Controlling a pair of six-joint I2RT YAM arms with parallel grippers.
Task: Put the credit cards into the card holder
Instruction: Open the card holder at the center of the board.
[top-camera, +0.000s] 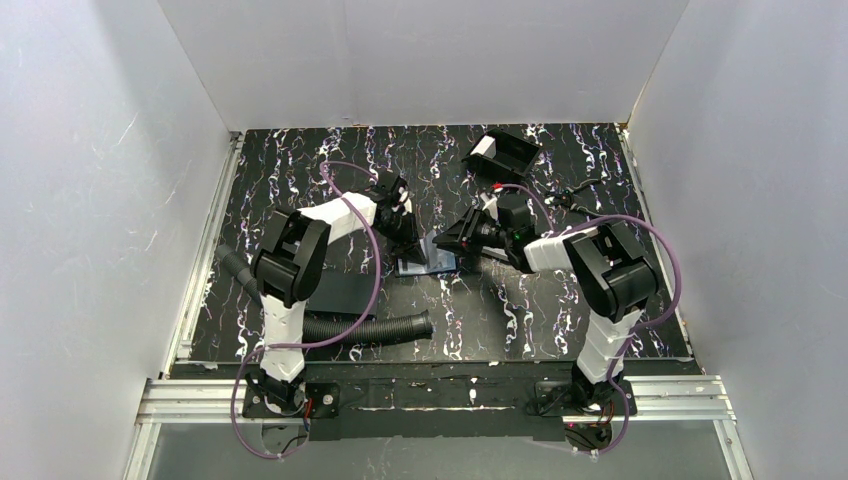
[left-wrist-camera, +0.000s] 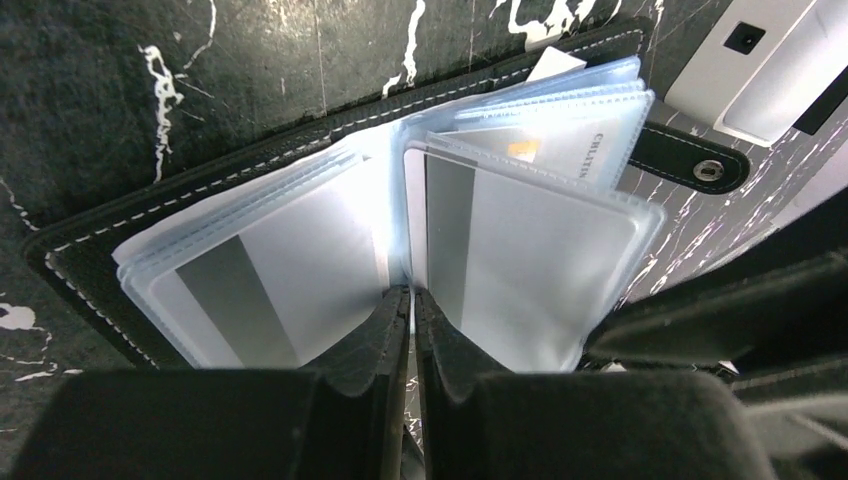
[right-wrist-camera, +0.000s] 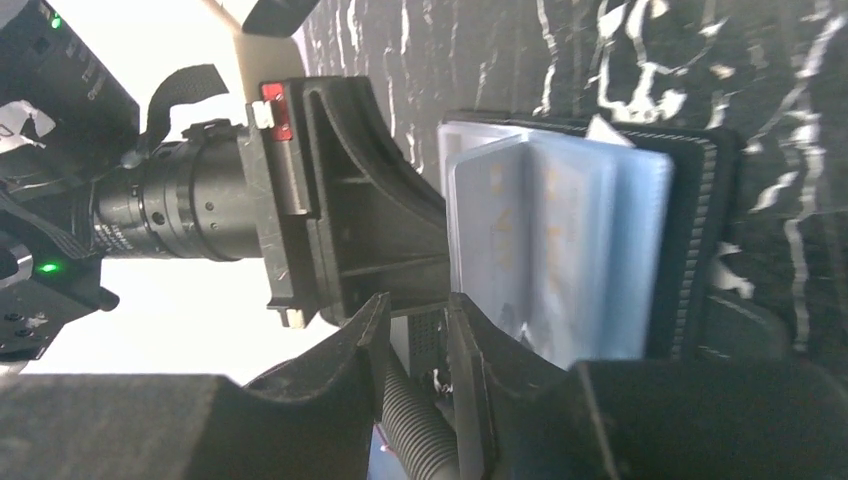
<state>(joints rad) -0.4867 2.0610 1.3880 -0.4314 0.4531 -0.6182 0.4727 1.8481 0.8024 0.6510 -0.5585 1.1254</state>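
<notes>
From above, the holder (top-camera: 424, 263) is seen lying open on the marbled table (top-camera: 300, 170), near its middle, between the two arms. The left gripper (top-camera: 408, 245) is set down at its left side, and the right gripper (top-camera: 462, 250) is placed at its right edge. A ribbed hose (top-camera: 372, 327) is laid across the table nearer the bases.

From the left wrist, the holder is seen spread flat, its clear sleeves (left-wrist-camera: 330, 190) fanned to both sides and its tab (left-wrist-camera: 690, 160) stretched out to the right. Within the sleeves, cards (left-wrist-camera: 530, 250) are seen: one with a grey stripe on each side, and one with a gold chip further back on the right. The left fingers (left-wrist-camera: 375, 340) are pressed nearly together, with only a thin slit between them and their tips at the fold of the sleeves. Whether a sleeve is pinched cannot be told.

From the right wrist, the sleeves are seen standing up from the holder, a pale card foremost. The right fingers (right-wrist-camera: 350, 350) are held a little apart. Nothing is seen gripped between them, and the finger nearer the holder is found at the sleeves' lower edge.
</notes>
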